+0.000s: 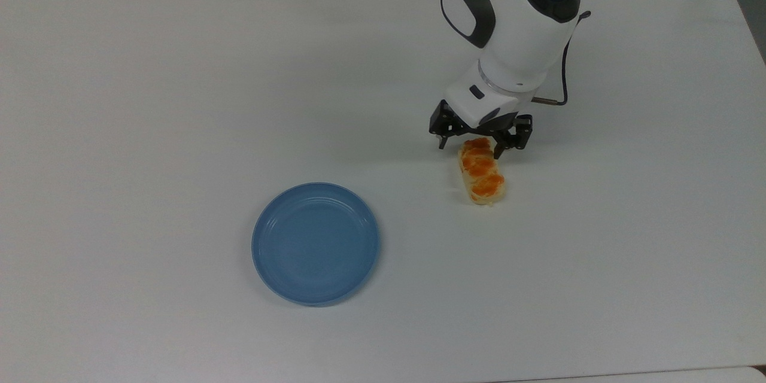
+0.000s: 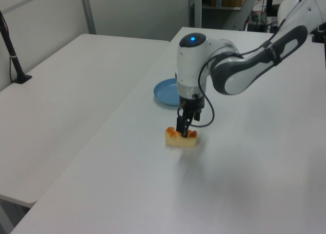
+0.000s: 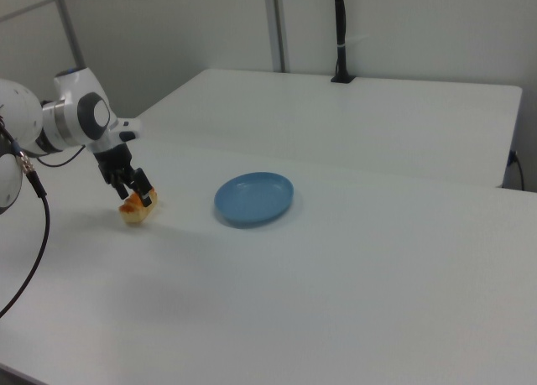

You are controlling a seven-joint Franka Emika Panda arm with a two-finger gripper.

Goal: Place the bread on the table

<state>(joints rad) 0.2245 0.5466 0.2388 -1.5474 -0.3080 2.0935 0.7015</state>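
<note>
Top view: the bread was laid flat on the table, well apart from the plate; the gripper was spread, grasping nothing. A straight lift was advised, to avoid nudging it.

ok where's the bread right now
The bread lies on the white table, to the top view's right of the blue plate, under the open gripper.

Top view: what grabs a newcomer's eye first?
The bread, pale with orange glazed lumps, lies flat on the white table just below the open gripper, whose fingers straddle its upper end. Next is the blue plate, bare, lower and to the top view's left, well apart from the bread.
</note>
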